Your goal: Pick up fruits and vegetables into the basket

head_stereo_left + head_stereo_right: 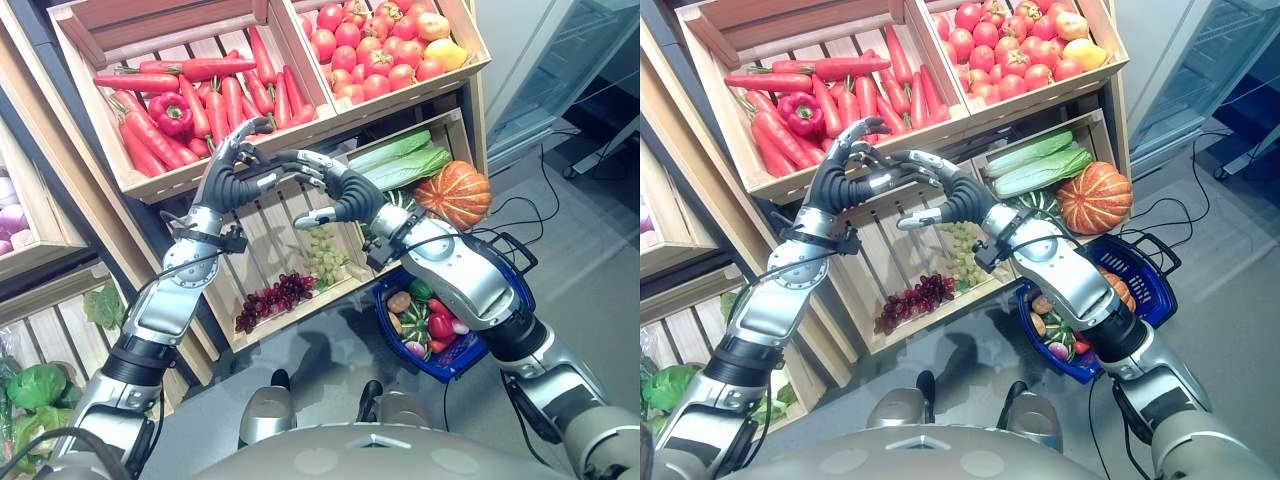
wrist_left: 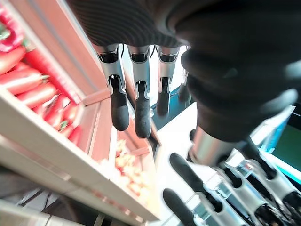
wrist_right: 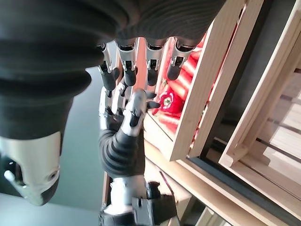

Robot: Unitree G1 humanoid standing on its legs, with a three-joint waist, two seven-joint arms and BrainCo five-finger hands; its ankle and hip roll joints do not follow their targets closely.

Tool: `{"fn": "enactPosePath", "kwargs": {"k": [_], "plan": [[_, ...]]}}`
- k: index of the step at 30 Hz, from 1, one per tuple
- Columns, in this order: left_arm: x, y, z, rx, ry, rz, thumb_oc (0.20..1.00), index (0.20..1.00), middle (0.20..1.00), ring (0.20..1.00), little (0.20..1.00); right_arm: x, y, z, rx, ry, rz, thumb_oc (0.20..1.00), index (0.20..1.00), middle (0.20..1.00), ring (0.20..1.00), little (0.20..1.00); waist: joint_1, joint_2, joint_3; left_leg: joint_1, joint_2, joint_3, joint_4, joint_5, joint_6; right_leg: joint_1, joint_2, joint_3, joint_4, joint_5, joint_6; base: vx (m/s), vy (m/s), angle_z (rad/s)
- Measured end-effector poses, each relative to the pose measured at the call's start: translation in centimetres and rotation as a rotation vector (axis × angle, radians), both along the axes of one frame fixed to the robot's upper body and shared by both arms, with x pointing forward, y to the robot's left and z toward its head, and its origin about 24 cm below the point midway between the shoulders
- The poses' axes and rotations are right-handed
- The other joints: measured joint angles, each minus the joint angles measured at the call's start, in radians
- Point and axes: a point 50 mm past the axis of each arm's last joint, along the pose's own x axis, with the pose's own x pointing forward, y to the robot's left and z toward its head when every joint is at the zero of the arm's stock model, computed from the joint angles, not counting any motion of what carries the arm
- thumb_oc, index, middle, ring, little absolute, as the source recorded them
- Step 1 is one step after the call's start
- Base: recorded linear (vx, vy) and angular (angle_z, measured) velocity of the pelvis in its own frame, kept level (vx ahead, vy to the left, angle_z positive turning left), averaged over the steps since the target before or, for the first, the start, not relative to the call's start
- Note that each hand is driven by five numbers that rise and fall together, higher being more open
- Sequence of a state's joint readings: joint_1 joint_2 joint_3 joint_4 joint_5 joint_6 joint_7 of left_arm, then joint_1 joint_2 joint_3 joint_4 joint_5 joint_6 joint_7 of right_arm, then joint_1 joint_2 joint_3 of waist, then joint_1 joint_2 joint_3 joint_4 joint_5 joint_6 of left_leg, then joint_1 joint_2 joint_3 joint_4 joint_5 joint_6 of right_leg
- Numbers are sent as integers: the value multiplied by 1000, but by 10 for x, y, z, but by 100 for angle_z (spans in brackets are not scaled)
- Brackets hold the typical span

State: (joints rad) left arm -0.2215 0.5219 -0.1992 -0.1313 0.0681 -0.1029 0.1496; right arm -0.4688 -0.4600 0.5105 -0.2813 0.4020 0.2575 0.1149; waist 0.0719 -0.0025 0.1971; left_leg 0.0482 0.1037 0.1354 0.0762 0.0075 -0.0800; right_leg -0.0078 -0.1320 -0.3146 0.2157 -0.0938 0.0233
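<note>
Hands raised together before wooden produce shelving, both empty.
Left hand (image 1: 232, 168) and right hand (image 1: 318, 176) meet fingertip to fingertip at the front edge of the pale wooden crate of orange carrots (image 1: 215, 95); on both, the fingers are relaxed and spread, gripping nothing. 1 red bell pepper (image 1: 171, 113) lies among the carrots, just beyond the left hand. The adjoining upper crate holds red tomatoes (image 1: 370, 50). Below, a slatted crate holds green grapes (image 1: 323, 254) and dark red grapes (image 1: 272, 299); beside it lie pale green leafy cabbages (image 1: 400, 160) and 1 ribbed orange pumpkin (image 1: 455, 194). The blue plastic basket with black handles (image 1: 465, 356) stands on the floor below the right forearm, already holding mixed produce including 1 red pepper (image 1: 440, 325) and 1 brown potato (image 1: 399, 301).
</note>
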Motion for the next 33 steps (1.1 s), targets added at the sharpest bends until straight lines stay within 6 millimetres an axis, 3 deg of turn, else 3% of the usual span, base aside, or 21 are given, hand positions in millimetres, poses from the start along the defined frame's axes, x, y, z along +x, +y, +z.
{"fn": "enactPosePath", "kwargs": {"k": [12,21,25,33], "plan": [[-23,9,-54,-216,306,-56,1000,1000,1000,1000,1000,-8,-42,-31,30,63,-151,1000,1000,1000,1000,1000,-24,6,-14,45,-5,24,-54,7,4,37,10,10,-77,30,13,-16,18,-4],[-22,37,-90,49,374,199,1000,1000,1000,1000,1000,-7,-58,-45,34,85,-239,1000,1000,1000,1000,1000,-46,12,-18,45,-4,39,-57,7,4,27,12,27,-75,30,14,-20,-4,-5],[-18,49,-102,226,372,318,1000,1000,1000,1000,1000,-5,-69,-58,24,111,-302,1000,1000,1000,1000,1000,-62,17,-12,-24,-4,58,-33,10,9,-60,8,51,-41,34,9,-197,-14,-15],[14,54,-103,333,324,514,1000,1000,1000,1000,1000,7,-91,-61,28,69,-451,1000,1000,1000,1000,1000,-137,18,216,-192,4,86,74,10,14,-246,1,102,61,43,0,-131,32,-15]]}}
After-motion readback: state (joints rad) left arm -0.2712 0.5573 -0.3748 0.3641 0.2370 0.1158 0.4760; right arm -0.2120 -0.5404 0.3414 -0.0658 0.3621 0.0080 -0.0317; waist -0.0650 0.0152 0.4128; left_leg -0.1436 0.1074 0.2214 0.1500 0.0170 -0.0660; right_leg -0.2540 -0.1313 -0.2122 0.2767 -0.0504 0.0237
